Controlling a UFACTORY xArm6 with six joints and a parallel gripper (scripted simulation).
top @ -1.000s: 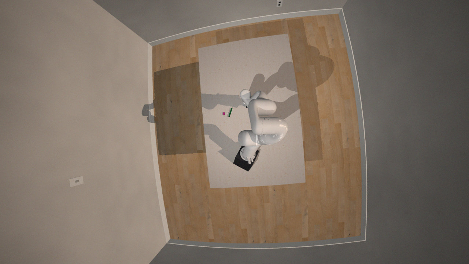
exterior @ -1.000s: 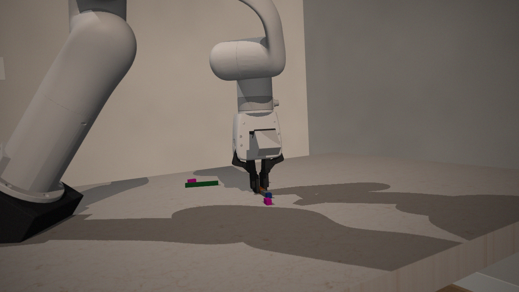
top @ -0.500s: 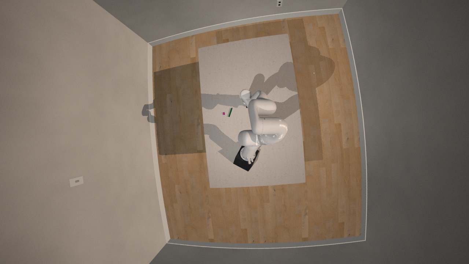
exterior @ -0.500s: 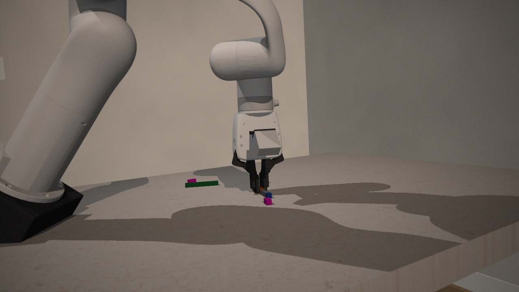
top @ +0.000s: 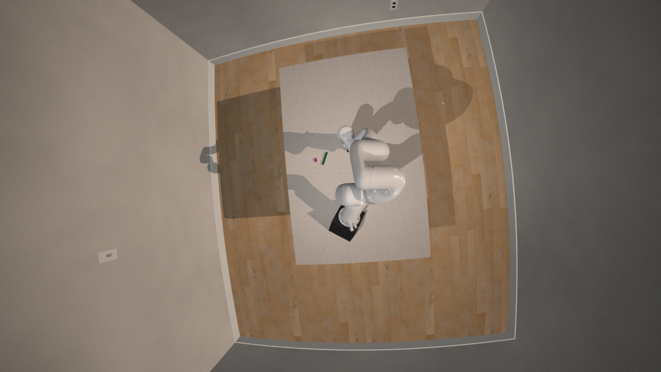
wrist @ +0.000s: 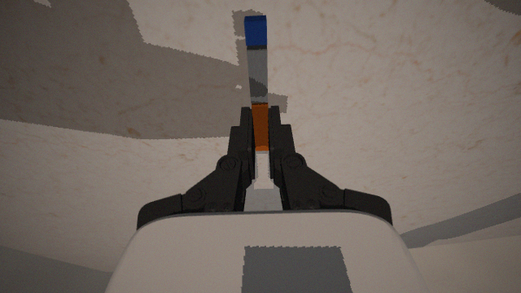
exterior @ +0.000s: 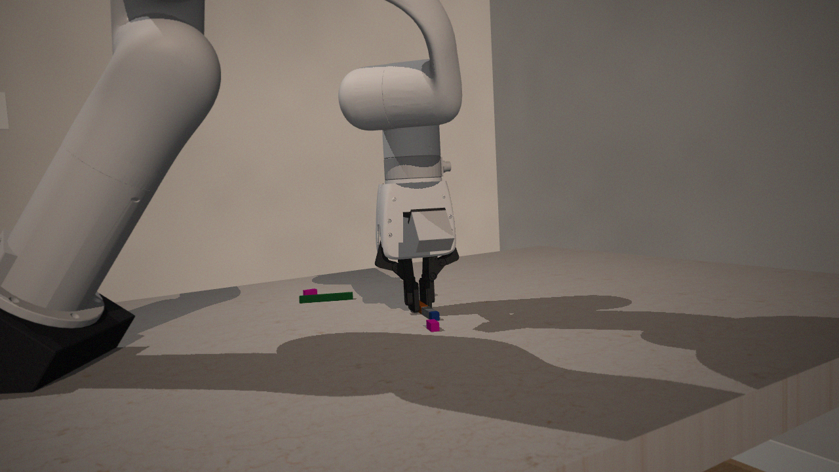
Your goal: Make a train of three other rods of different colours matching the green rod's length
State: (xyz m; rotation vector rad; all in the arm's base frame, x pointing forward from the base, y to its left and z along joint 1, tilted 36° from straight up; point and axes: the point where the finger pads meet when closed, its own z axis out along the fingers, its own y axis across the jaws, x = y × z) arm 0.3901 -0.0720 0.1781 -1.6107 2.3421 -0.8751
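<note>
i see a bare room with wood flooring [top: 360, 300], plain walls [top: 106, 161] [exterior: 293, 146] and a wall outlet [top: 393, 4] beyond the table's [top: 323, 97] [exterior: 352, 422] edges.

A white robot arm [top: 376, 177] [exterior: 128, 158] with rounded segments, small screws on its wrist housing [exterior: 389, 225], black gripper fingers [exterior: 413, 293], and a black angular base [top: 341, 233] [exterior: 35, 352].
</note>
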